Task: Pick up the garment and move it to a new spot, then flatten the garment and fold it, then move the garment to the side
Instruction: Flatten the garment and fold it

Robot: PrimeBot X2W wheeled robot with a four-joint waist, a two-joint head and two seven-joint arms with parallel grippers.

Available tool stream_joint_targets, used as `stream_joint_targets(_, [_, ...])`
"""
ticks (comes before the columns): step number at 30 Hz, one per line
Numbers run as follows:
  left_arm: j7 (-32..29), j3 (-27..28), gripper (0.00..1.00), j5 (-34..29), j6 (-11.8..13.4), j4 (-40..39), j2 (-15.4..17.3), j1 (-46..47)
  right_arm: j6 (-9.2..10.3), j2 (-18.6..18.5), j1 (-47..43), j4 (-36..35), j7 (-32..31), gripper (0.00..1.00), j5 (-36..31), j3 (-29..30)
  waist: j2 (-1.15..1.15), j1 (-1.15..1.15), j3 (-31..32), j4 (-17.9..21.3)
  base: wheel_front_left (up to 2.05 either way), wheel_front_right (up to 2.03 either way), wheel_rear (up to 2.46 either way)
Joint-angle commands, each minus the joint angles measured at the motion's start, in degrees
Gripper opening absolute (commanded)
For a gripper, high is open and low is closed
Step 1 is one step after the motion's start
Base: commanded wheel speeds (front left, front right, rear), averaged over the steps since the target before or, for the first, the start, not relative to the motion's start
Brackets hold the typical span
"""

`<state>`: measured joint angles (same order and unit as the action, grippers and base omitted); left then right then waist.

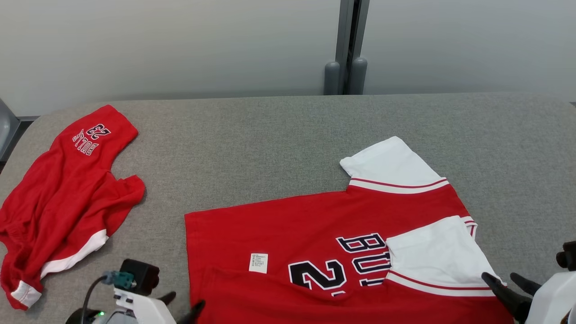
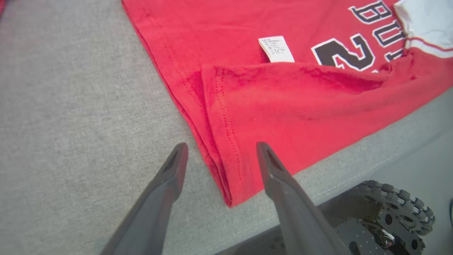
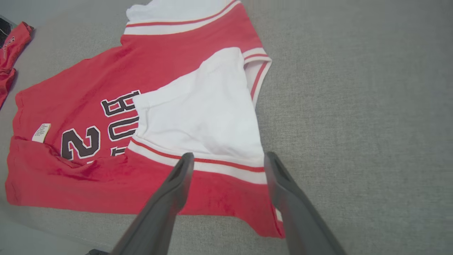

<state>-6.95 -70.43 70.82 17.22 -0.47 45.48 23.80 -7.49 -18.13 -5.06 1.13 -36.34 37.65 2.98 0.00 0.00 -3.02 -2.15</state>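
Note:
The garment (image 1: 292, 225) is a red jersey with white sleeves and dark lettering, lying on the grey table (image 1: 270, 135) near its front edge. Its near long edge is folded up over the body, below a small white label (image 1: 258, 263). One white sleeve (image 1: 432, 252) lies folded inward over the chest; the other sticks out at the far side. My left gripper (image 1: 184, 303) is open, its fingers straddling the garment's folded near-left corner (image 2: 226, 177) without holding it. My right gripper (image 3: 229, 156) is open just above the striped sleeve seam (image 3: 212, 164), with nothing gripped.
A second red garment (image 1: 67, 193) with white trim lies crumpled at the table's far left. The table's front edge (image 2: 318, 194) runs close under my left gripper, with a wheel of my base (image 2: 393, 205) below it. A grey post (image 1: 346, 67) stands behind the table.

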Motion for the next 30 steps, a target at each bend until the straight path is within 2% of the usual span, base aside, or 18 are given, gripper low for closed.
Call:
stream_joint_targets(1, [1.13, 1.04, 1.0, -0.5, 1.02, 0.42, -0.27, 1.26, -0.02, 0.13, 1.31, -0.46, 0.34, 1.0, -0.68, 0.45, 0.0, 0.0, -0.22, 0.01, 0.0, 0.0, 0.0])
stream_joint_targets(6, [4.03, 3.24, 1.0, -1.61, 2.72, 2.0, -1.14, 3.0, -0.03, 0.04, 5.17, -1.65, 1.22, 1.0, -2.06, 0.22, 0.0, 0.0, -1.04, 0.07, 0.0, 0.0, 0.0])
stream_joint_targets(11, [6.24, 5.09, 1.0, -2.63, 3.83, 5.35, -3.25, 5.62, -0.02, 0.06, 12.4, 0.27, 0.82, 1.0, -1.89, -1.53, 0.0, 0.0, -3.34, -0.25, 0.0, 0.0, 0.0])
stream_joint_targets(13, [6.85, 5.78, 1.0, -2.72, 3.9, 7.16, -4.35, 6.64, -0.03, 0.27, 15.95, 1.9, 0.38, 1.0, -1.15, -2.13, 0.0, 0.0, -4.64, -0.46, 0.0, 0.0, 0.0])
stream_joint_targets(18, [7.79, 6.66, 1.0, -3.62, 3.28, 10.86, -6.23, 9.51, -0.03, -1.81, 25.24, 6.17, -0.21, 1.0, -0.98, -5.36, 0.0, 0.0, -8.54, -1.1, 0.0, 0.0, 0.0])
stream_joint_targets(30, [6.98, 6.95, 1.0, -5.86, 3.04, 15.11, -10.87, 16.38, -0.02, -7.24, 44.65, 22.1, 4.09, 1.0, -0.26, -15.22, 0.0, 0.0, -16.1, -4.8, 0.0, 0.0, 0.0])
